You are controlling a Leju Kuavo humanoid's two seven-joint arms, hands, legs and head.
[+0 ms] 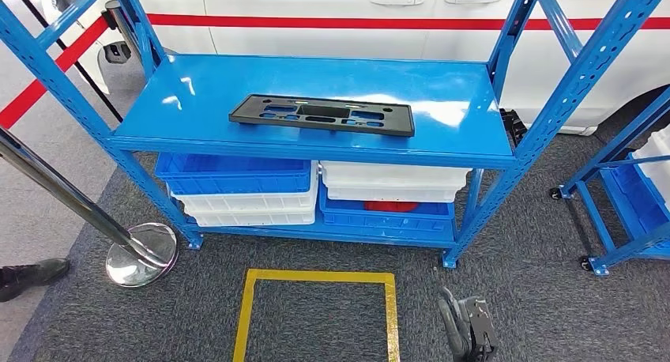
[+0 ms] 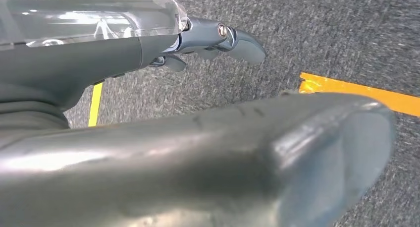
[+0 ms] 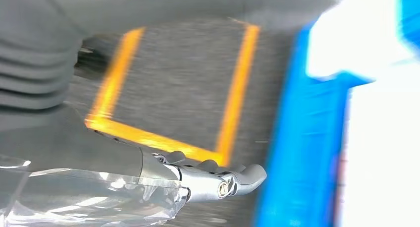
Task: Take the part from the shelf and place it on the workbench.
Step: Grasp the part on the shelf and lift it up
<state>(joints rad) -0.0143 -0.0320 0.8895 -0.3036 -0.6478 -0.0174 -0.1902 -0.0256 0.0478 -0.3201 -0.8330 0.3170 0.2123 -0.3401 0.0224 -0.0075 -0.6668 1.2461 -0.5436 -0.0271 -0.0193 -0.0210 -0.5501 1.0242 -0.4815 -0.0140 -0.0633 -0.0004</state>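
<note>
A blue metal shelf (image 1: 197, 101) stands on grey carpet (image 1: 537, 299), its glossy top deck bearing a single flat black part (image 1: 322, 114), long and pierced with cut-outs, lying near the deck's front-centre; on the lower deck sit stacked bins, a blue bin (image 1: 233, 175) over a white bin (image 1: 253, 209) on the left, a white bin (image 1: 393, 181) over a blue bin (image 1: 387, 216) on the right, something red showing in that lower blue one. On the carpet in front of the shelf lies a square outline of yellow tape (image 1: 316, 277); to the left a chrome stanchion base (image 1: 142, 254) rests on the floor; at the right edge a second blue frame (image 1: 624, 204) stands on castors.
</note>
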